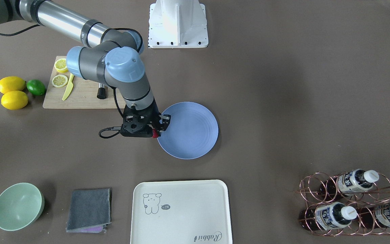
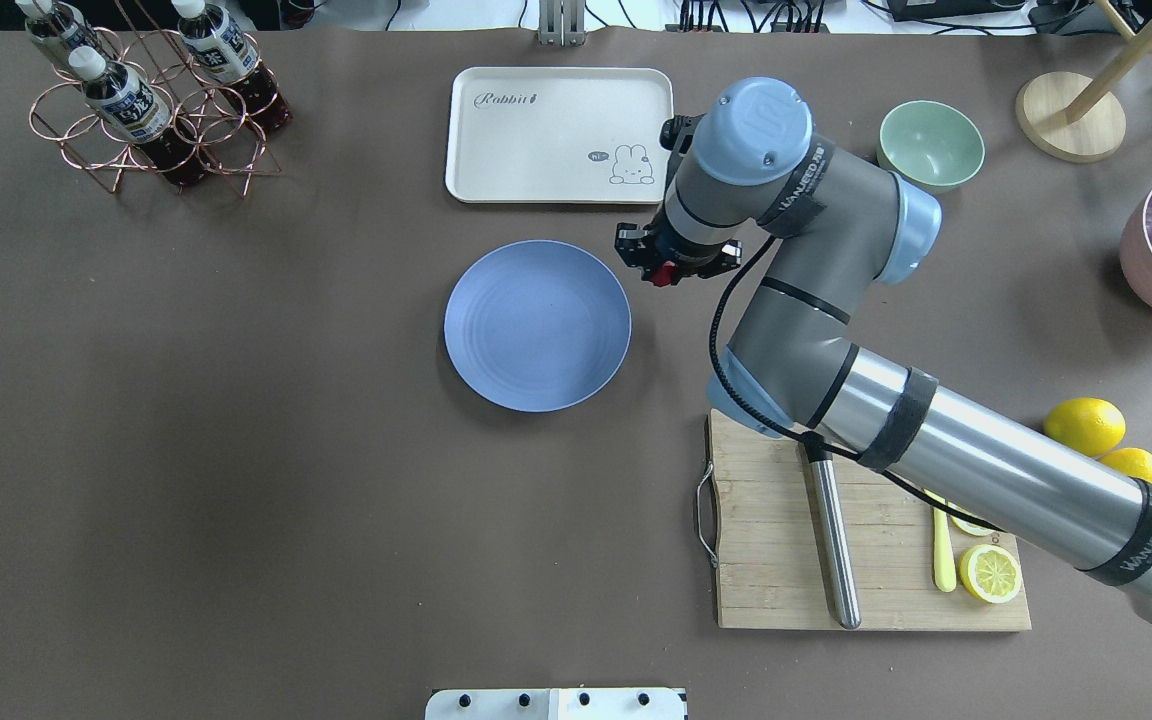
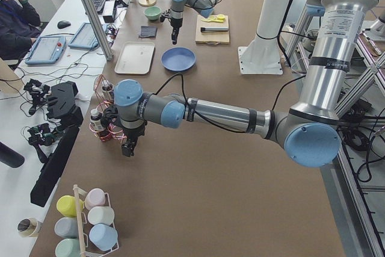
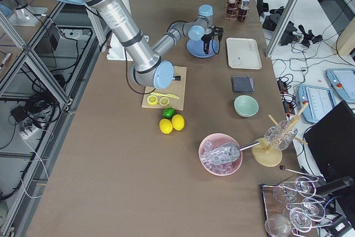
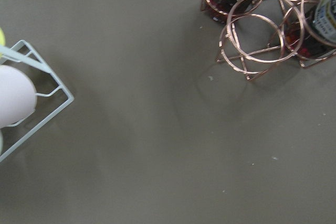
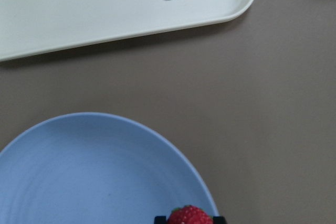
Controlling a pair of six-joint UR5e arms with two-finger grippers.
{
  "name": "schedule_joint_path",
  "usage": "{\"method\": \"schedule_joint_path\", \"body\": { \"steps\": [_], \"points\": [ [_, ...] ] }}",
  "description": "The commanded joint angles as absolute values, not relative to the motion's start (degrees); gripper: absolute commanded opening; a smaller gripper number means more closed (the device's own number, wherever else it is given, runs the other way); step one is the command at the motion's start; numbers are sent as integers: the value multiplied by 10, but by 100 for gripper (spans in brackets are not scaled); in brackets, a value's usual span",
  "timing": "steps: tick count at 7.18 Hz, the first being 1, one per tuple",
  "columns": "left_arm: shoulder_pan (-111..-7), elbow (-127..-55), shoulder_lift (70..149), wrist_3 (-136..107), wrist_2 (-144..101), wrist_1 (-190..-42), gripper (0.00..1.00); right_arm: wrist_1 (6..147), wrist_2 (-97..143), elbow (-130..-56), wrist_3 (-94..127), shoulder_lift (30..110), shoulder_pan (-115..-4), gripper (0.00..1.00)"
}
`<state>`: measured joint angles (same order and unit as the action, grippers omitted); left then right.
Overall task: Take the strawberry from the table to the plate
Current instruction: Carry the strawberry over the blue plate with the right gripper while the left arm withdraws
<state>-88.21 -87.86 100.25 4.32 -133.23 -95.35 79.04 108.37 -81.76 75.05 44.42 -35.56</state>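
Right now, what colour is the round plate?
The plate is periwinkle blue with faint rings; overhead view shows it best.

The strawberry (its lower half) runs off the right wrist view's edge.

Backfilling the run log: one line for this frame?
phase: transport | right gripper: shut on strawberry | location: at plate edge, not released | left gripper: by bottle rack, state unclear

Silver tubes, pale-blue joint caps, black cable, black right hand
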Motion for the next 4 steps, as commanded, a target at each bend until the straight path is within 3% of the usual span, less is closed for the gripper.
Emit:
{"method": "schedule_joint_path", "body": {
  "steps": [1,4],
  "points": [
    [-908,-877,970,96,-1333,-947,98,806,1039,-775,780,390,-320,0],
    [-919,-867,957,99,-1333,-949,98,804,1007,-723,776,354,-308,0]
  ]
}}
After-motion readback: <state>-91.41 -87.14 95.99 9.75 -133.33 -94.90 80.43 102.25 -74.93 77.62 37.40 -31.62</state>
